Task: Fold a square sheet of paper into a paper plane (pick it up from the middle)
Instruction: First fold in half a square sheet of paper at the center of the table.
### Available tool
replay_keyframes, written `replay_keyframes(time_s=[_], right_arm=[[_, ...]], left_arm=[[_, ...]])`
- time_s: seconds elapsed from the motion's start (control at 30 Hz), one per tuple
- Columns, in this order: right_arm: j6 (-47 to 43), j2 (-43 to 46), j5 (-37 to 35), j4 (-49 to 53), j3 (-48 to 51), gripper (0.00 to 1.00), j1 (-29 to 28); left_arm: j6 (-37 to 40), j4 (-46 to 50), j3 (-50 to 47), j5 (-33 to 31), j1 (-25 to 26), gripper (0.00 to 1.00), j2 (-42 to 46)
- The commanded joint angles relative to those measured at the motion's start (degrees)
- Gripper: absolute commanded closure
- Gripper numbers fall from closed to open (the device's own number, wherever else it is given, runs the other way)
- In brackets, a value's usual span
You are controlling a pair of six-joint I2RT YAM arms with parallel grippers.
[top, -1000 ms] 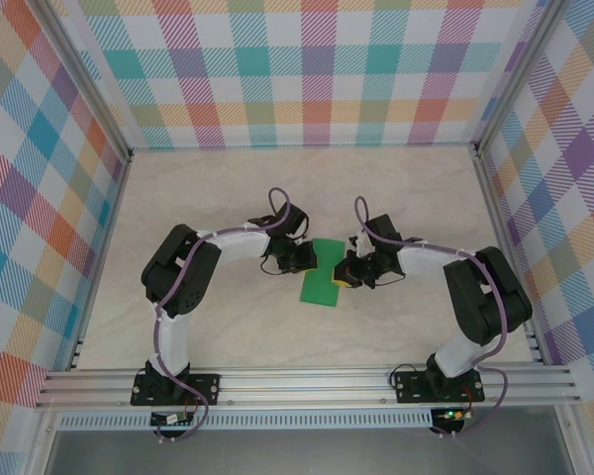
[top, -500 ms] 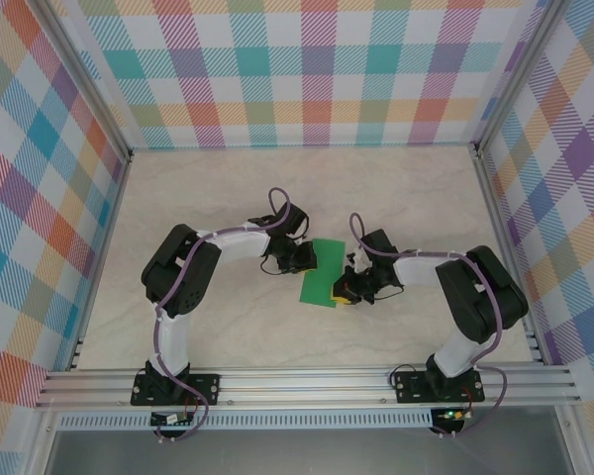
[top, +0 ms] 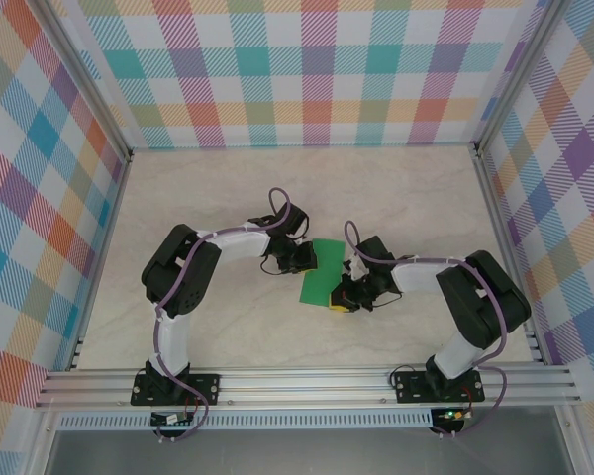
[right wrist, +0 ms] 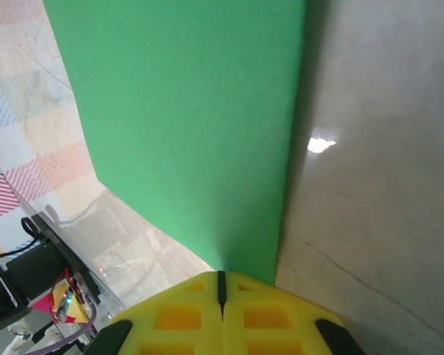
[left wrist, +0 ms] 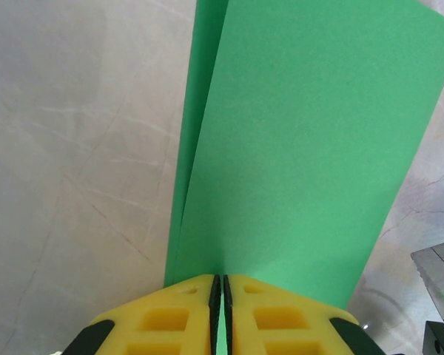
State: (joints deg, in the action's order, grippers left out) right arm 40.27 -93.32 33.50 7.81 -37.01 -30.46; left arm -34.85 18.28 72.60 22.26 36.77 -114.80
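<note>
The square sheet of paper (top: 322,282) is bright green and lies folded double into a long rectangle on the table between my arms. Its two layers show in the left wrist view (left wrist: 303,148), the lower one peeking out on the left. My left gripper (top: 311,259) (left wrist: 222,285) is slightly open on the sheet's far left edge, with green showing between the pads. My right gripper (top: 344,298) (right wrist: 222,278) is shut, its tips down at the sheet's (right wrist: 185,133) near right edge. A paper plane is out of view.
Checkered walls (top: 307,69) close off the back and both sides. An aluminium rail (top: 307,381) runs along the near edge with both arm bases on it. Pale marble-look tabletop (top: 228,198) lies all around the sheet.
My right gripper has slid along the sheet's right side toward the near edge, staying shut. The left gripper and the sheet have kept their place.
</note>
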Motion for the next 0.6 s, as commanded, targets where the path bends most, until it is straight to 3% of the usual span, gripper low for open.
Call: replay_keyframes(time_s=[0.0,0.07,0.17,0.27,0.33,0.57], right_arm=[[-1.1,3.1,-3.1,5.7,-1.0,1.00,-0.3],[-1.9,5.8,-6.3,8.7,-3.1,0.98,-0.2],[-2.1,7.6,-12.8,12.9,-6.0,0.87,1.3],[-1.4,6.5,-13.4,13.1,-8.1,0.80,4.5],[-0.7,5.5,-13.3,12.1,-9.2,0.72,5.7],[-0.2,1.0,-12.0,11.1,-13.1,0.71,6.5]], left_arm=[[0.4,2.9,0.3,0.4,0.3,0.85,1.6],[0.1,2.6,0.3,0.4,0.3,0.81,3.4],[-0.1,2.9,0.2,-1.3,0.3,0.71,7.2],[-0.6,3.3,-1.3,-3.9,-0.3,0.56,10.6],[-1.5,3.0,-2.3,-2.1,-1.8,0.50,11.1],[-4.5,-5.8,-5.6,7.4,-3.9,0.43,8.6]])
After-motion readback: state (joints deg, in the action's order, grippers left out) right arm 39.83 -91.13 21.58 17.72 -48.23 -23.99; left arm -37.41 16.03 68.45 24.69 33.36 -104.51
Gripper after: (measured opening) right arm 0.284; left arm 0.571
